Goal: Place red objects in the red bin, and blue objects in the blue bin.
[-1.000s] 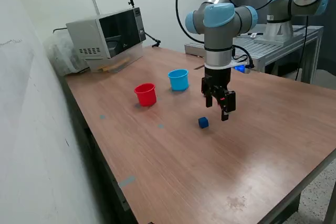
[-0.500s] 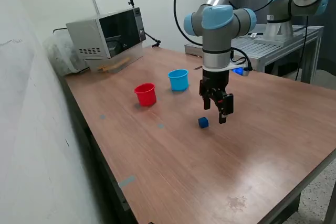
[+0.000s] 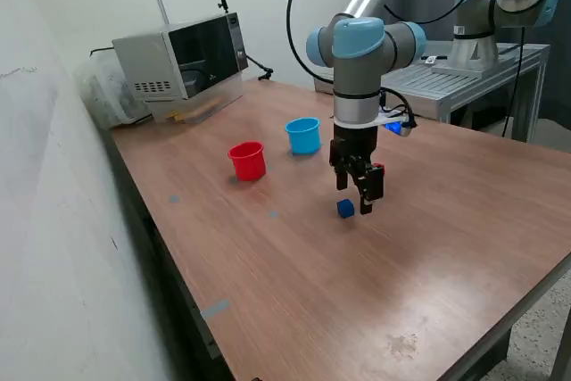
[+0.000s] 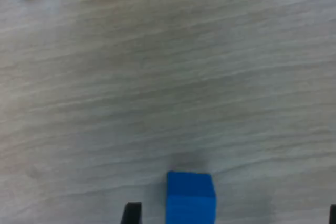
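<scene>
Hovering with spread fingers, the gripper (image 3: 354, 199) is standing just above the blue cube (image 3: 345, 209) at frame center on the table (image 3: 294, 301); it is appearing small, rigid and light, suiting a pinch across opposite flat faces.

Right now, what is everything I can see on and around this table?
blue cube: one, dark blue, on the table just below the gripper.
red cup: one, red, upright, toward the exterior view's left.
blue cup: one, light blue, upright, beside the red cup.
microwave: one, grey, far corner.
table: one, brown wood.
second robot arm: one, grey and blue, on a metal stand behind.
gripper: one, black, jaws open above the cube.
</scene>
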Available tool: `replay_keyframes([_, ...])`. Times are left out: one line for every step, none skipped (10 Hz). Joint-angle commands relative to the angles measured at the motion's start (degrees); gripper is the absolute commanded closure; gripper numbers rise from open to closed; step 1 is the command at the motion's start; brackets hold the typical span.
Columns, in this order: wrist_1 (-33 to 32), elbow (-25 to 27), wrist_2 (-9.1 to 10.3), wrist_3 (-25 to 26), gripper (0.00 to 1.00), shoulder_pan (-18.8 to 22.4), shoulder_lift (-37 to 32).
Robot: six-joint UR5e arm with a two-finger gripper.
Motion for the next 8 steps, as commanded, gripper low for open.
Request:
replay_keyframes([-0.1,-0.7,-0.52,0.0,0.0,-1.1,0.9])
replay_keyframes([-0.1,-0.8,-0.52,0.1,0.0,-1.2,1.2])
replay_keyframes([0.0,-0.7,-0.52,0.1,0.0,-1.3,1.4])
replay_keyframes([0.1,-0.7,-0.52,0.1,0.0,-1.4,1.7])
replay_keyframes([0.0,-0.8,-0.52,0.1,0.0,-1.3,2.0])
replay_keyframes([0.0,-0.8,-0.52,0.0,0.0,-1.4,2.2])
replay_keyframes([-0.1,-0.8,-0.61,0.0,0.0,-1.4,2.5])
replay_keyframes([-0.1,-0.8,-0.87,0.0,0.0,-1.4,2.5])
